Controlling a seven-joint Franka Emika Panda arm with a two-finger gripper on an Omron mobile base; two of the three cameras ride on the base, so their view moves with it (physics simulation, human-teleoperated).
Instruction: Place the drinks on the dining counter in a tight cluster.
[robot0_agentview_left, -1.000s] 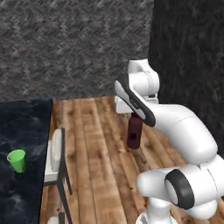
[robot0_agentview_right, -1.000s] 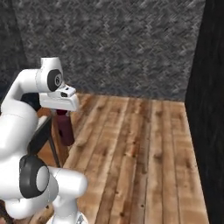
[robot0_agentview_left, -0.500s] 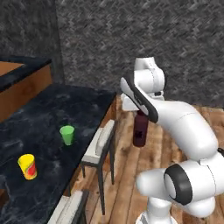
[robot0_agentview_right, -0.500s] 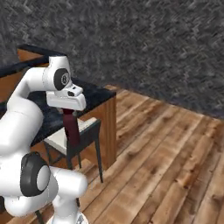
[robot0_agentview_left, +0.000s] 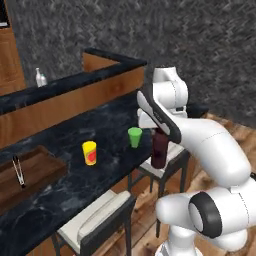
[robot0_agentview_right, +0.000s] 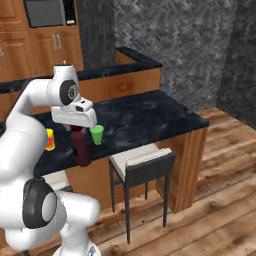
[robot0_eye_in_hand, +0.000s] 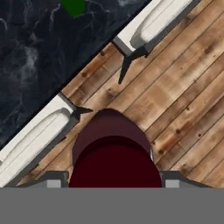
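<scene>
One maroon bottle seen clamped upright in gripper, hanging beside dining counter edge, above floor beside stools. Two cups counted on counter: green cup, yellow cup at its 8 o'clock. One clear bottle shown on raiser in left base view alone. Two stool seats shown in hand view; bottle bottom cut off there.

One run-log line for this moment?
claw: shut on maroon bottle | bottle: upright, carried beside black counter, above floor beside stools | placed: no
</scene>
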